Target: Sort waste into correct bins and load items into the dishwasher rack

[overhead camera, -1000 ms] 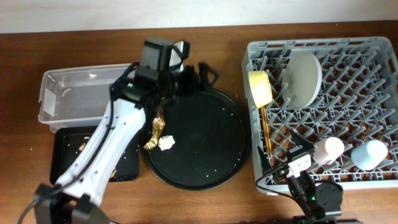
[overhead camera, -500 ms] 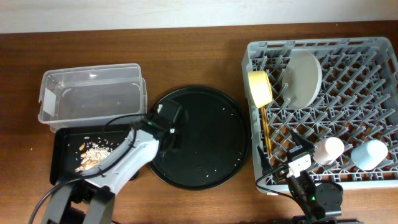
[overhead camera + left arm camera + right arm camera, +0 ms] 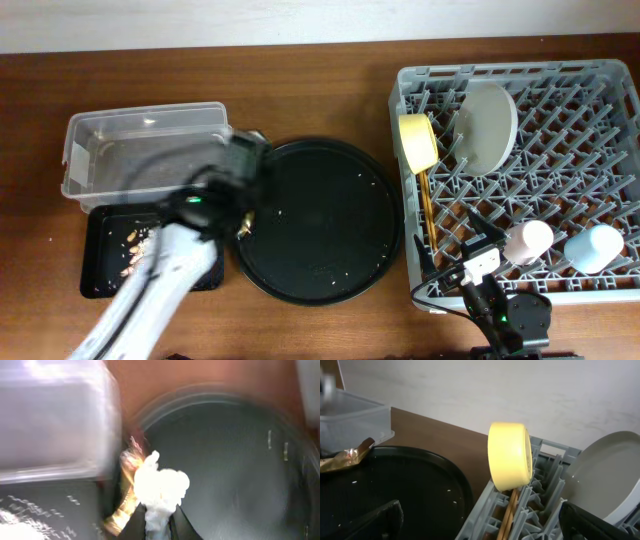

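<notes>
Left tool [image 3: 157, 521] closed on the tissue [image 3: 161, 485] (soft, near weightless; any pinch should hold), crinkly wrapper [image 3: 126, 492] lying below it at the round tray [image 3: 225, 485] edge, by the tub [image 3: 50, 420]. Right tool [image 3: 485, 527] gapes empty.

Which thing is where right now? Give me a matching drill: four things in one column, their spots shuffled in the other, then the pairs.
Things
1. white tissue wad
2. beige food scraps
3. yellow bowl
4. light-blue cup

Places
A. in the shallow black rectangular tray
B. on its side at the left edge of the dishwasher rack
C. pinched in the left fingers
D. lying in the rack's lower right corner, overhead view

Pairs: 1-C, 2-A, 3-B, 4-D
</notes>
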Robot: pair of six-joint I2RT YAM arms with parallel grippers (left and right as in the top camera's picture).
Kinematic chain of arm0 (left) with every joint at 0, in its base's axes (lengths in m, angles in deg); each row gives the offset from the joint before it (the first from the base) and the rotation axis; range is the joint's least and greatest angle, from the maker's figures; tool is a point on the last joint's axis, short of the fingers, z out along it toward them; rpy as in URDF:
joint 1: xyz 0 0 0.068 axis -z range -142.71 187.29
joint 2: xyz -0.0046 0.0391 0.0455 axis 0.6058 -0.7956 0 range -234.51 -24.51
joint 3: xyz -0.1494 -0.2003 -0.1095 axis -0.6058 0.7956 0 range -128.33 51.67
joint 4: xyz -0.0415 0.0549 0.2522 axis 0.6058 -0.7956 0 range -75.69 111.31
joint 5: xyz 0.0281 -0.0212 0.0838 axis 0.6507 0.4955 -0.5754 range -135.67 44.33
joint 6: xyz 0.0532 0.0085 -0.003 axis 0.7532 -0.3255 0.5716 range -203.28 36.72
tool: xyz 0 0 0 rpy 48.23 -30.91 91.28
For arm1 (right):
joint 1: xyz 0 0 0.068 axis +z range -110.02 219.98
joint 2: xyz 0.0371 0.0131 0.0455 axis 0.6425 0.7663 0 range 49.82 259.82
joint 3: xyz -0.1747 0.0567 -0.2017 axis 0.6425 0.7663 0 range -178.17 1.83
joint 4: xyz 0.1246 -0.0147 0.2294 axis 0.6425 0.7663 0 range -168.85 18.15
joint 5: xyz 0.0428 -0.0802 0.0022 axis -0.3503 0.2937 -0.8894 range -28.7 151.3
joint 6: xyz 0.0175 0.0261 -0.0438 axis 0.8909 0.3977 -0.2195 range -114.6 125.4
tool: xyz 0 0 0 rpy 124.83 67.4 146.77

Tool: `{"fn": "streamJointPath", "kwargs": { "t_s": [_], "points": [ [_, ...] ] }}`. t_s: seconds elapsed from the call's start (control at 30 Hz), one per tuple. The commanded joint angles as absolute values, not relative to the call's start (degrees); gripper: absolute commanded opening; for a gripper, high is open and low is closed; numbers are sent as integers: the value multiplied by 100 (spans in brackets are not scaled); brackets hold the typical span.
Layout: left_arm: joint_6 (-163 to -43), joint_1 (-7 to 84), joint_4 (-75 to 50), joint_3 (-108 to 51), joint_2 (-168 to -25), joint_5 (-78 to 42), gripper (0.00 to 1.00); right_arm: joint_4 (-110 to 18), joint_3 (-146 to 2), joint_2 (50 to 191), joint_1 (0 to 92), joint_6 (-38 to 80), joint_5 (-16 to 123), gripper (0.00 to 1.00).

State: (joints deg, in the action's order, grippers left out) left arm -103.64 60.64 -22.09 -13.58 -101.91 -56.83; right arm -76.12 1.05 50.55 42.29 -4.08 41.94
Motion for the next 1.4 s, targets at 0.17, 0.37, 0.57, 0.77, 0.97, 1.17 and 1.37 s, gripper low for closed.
{"fn": "streamJointPath", "kwargs": {
  "t_s": [0.17,0.37,0.57,0.77,0.97,1.17,1.37],
  "points": [
    [-9100,4502,-782,-1594,-11022,-6528,54,-7610,151,5022,4259,-401,4247,98],
    [-8748,4888,-1855,-2392,-10991,-5597,80,-7610,151,5022,4259,-401,4247,98],
    [-9028,6250,-2808,-2036,-11999,-5958,67,-7610,151,5022,4259,-401,4247,98],
    [-10447,6460,-2992,-1961,-13070,-7145,66,-7610,151,5022,4259,-401,4247,98],
    [-10447,6464,-2981,-1961,-13686,-6946,56,-7610,151,5022,4259,-401,4247,98],
    [-10451,6466,-3265,-2143,-13706,-6662,0,-7610,151,5022,4259,-404,4247,98],
    [-10296,6445,-4039,-3150,-12075,-6463,0,-7610,151,5022,4259,-404,4247,98]
  ]
}}
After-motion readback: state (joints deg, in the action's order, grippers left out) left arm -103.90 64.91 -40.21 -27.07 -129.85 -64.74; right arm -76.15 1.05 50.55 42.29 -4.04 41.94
